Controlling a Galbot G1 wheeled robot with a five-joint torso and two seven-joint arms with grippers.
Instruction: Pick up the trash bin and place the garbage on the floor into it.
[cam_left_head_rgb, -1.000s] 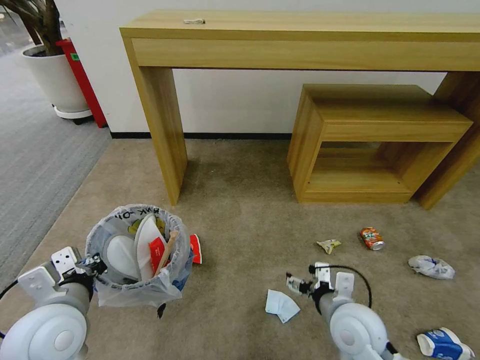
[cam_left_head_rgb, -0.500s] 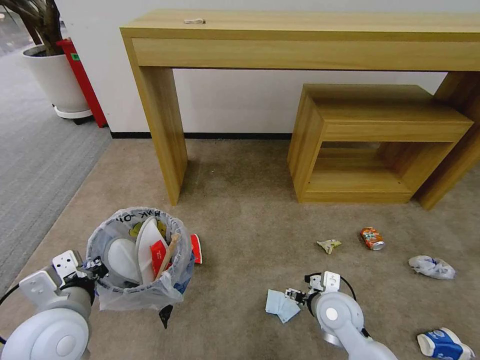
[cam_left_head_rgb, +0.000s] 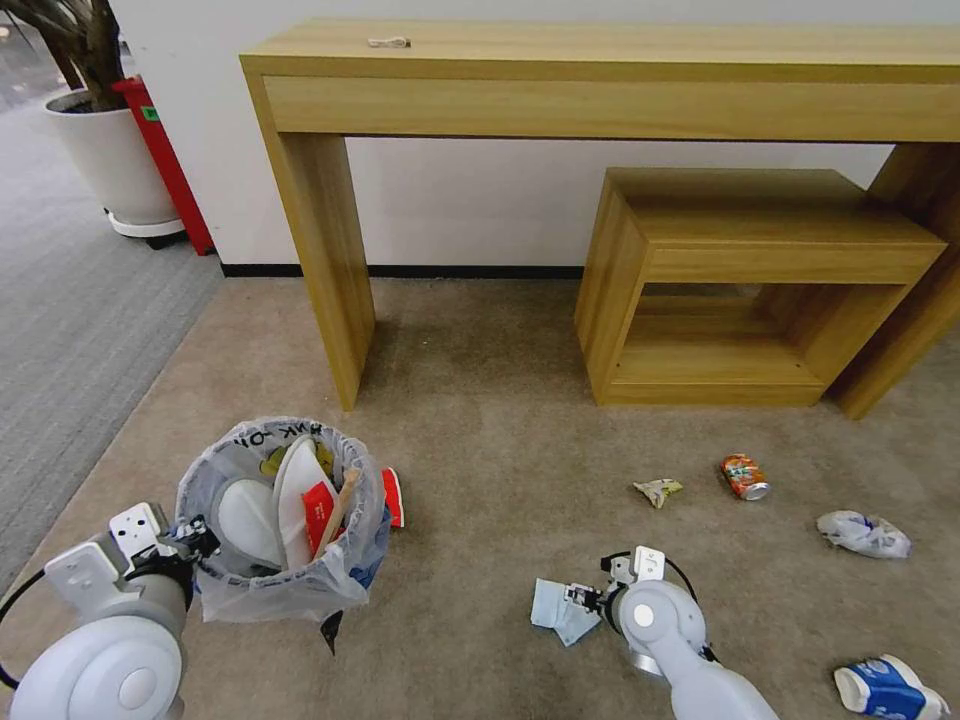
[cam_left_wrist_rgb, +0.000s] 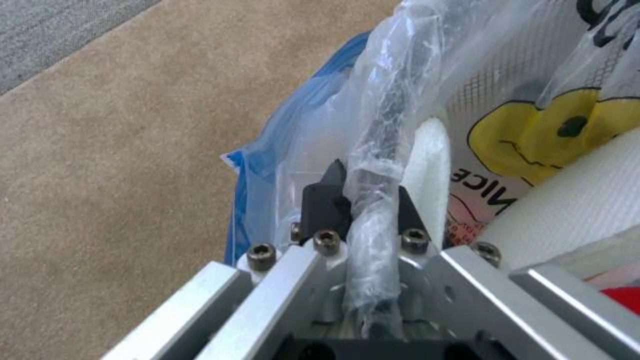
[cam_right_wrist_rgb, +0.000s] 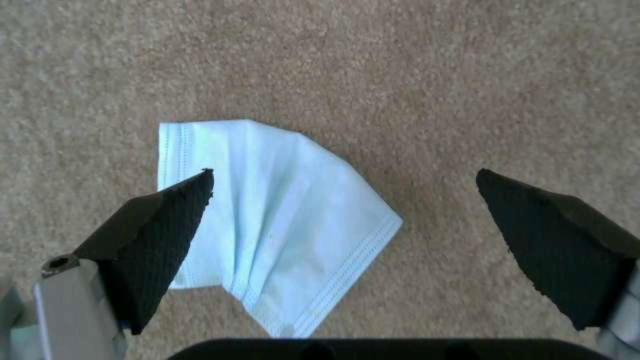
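Right gripper (cam_right_wrist_rgb: 343, 200), fingers spread wide, is hanging directly over the pale blue tissue (cam_right_wrist_rgb: 280, 225); left gripper (cam_left_wrist_rgb: 363, 200) is pinching the trash bin (cam_left_head_rgb: 285, 520) rim.

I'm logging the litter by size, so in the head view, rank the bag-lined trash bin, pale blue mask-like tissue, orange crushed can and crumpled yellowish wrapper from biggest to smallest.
1. Bag-lined trash bin, clearly largest.
2. Pale blue mask-like tissue.
3. Orange crushed can.
4. Crumpled yellowish wrapper, looks close to the can, so unsure. The tissue lies nearer the camera, which may flatter it.
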